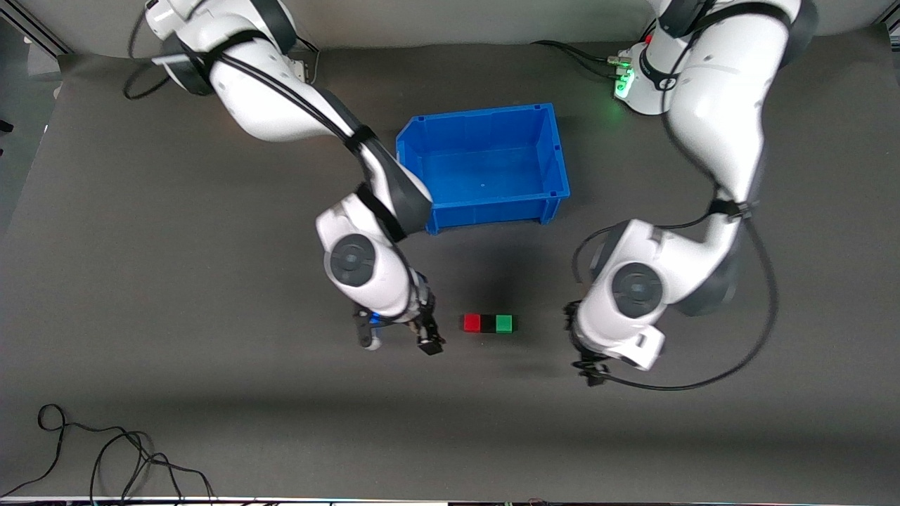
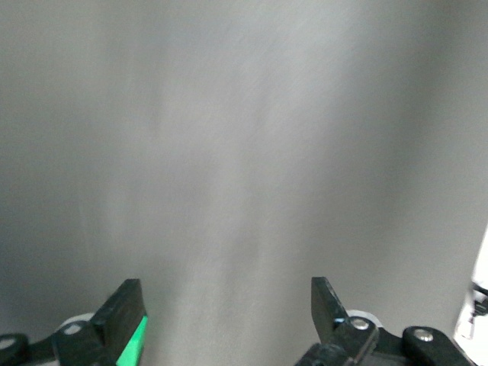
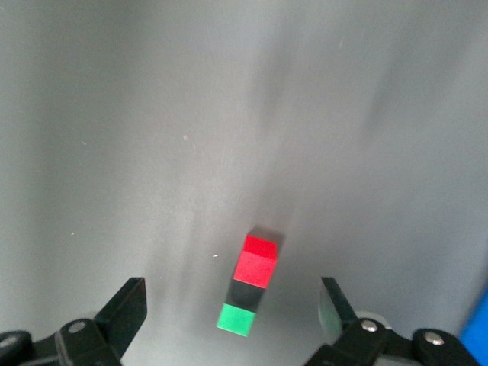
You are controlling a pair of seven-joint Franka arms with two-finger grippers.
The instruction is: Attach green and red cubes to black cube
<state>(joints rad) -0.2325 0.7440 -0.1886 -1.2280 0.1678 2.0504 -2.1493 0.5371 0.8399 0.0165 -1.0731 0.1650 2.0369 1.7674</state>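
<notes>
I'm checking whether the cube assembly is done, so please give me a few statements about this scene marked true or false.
1. The red cube, black cube and green cube sit in one touching row. True.
2. The black cube is at the row's end. False: it sits between the red and green ones.
3. The cubes lie inside the blue bin. False: they rest on the mat, nearer the front camera than the bin.
4. The right hand is open, holding nothing. True.
5. The left hand grips the green cube. False: it is open and empty.

light: even, overhead | shadows: soft, dark patch on table [image 1: 492,274] before blue bin [image 1: 485,165] | wrist views: streaky, hazy | glare: green lamp at left base
</notes>
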